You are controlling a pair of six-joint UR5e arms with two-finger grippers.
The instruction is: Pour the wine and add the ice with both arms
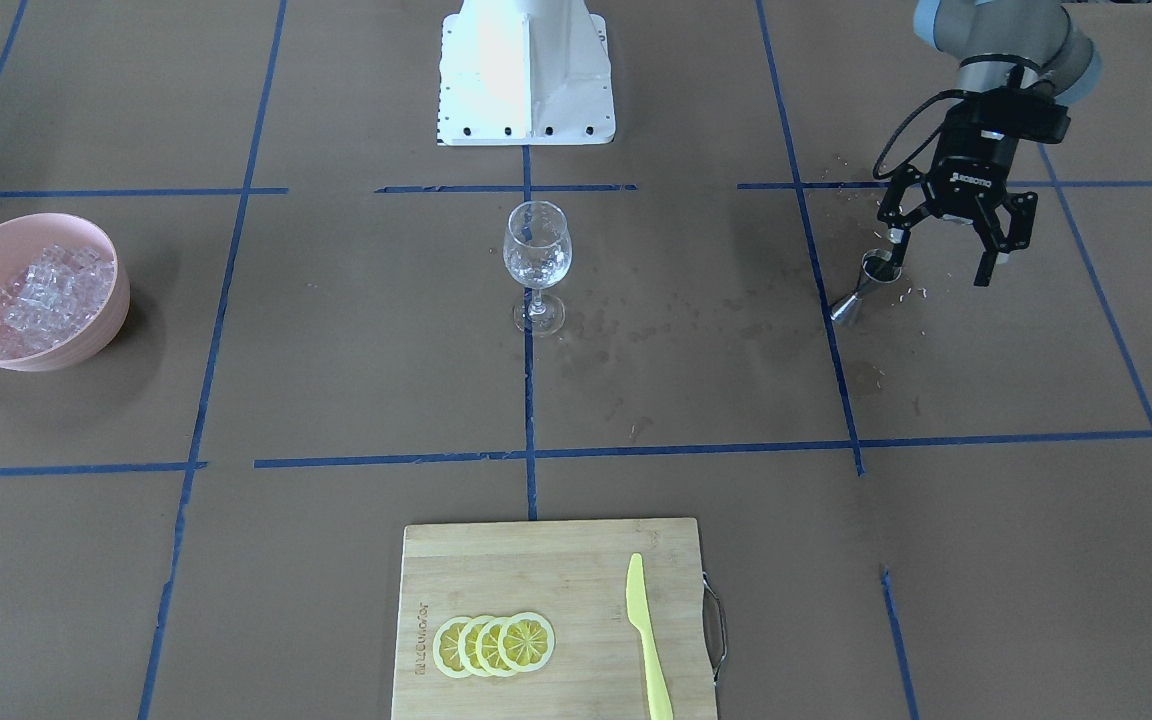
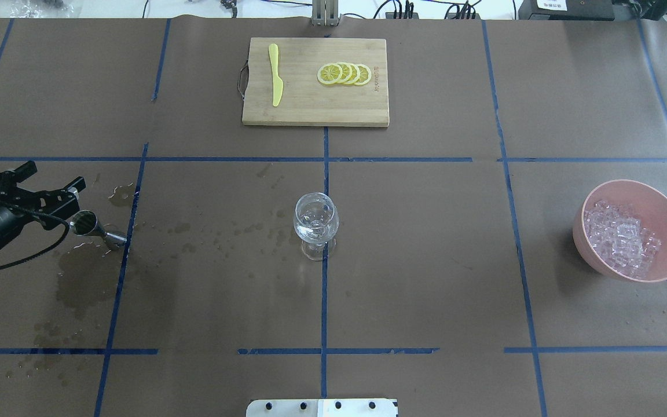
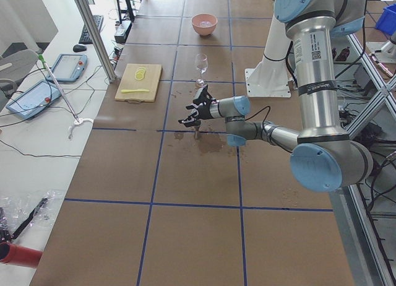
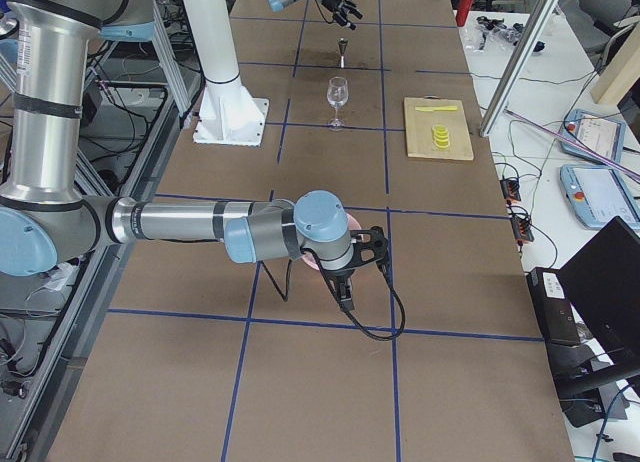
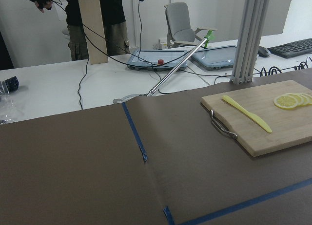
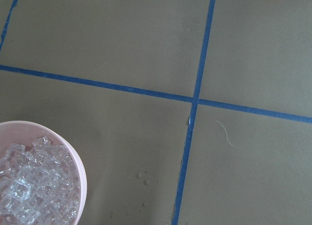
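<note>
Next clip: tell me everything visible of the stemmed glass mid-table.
The stemmed glass is clear, with ice in its rounded bowl, a short stem and a round foot. It stands upright on the brown table cover, foot on a blue tape line, between the white pedestal and the cutting board. Any liquid inside is too faint to make out. Nothing touches it; the open left hand is off beside the metal jigger.

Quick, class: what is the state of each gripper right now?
Left black two-finger gripper: open, holding nothing, beside the small metal jigger.
Right black two-finger gripper: open, holding nothing.
</note>
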